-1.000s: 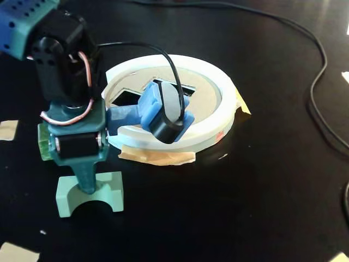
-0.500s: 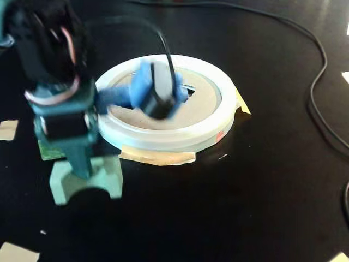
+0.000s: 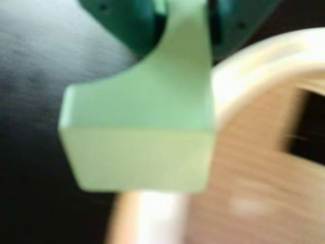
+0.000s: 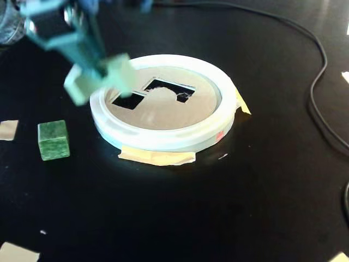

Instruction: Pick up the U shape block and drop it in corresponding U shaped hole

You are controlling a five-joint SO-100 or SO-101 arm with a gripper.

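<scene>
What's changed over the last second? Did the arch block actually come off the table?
Yes. The gripper, shut on the U shape block, has lifted it off the black table and carried it up toward the left rim of the white ring; the picture is blurred with motion. The dark green cube, once hidden behind the arm, now shows. Ring, U shaped hole and cable stayed put.

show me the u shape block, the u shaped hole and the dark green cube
U shape block [image 3: 137, 157], wrist view, near end face.
U shaped hole [image 4: 168, 87], fixed view, dark opening.
dark green cube [image 4: 53, 146], fixed view, front face.

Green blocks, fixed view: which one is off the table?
The pale arch-cut block, held by the gripper at the ring's edge. The darker cube sits on the table.
</scene>
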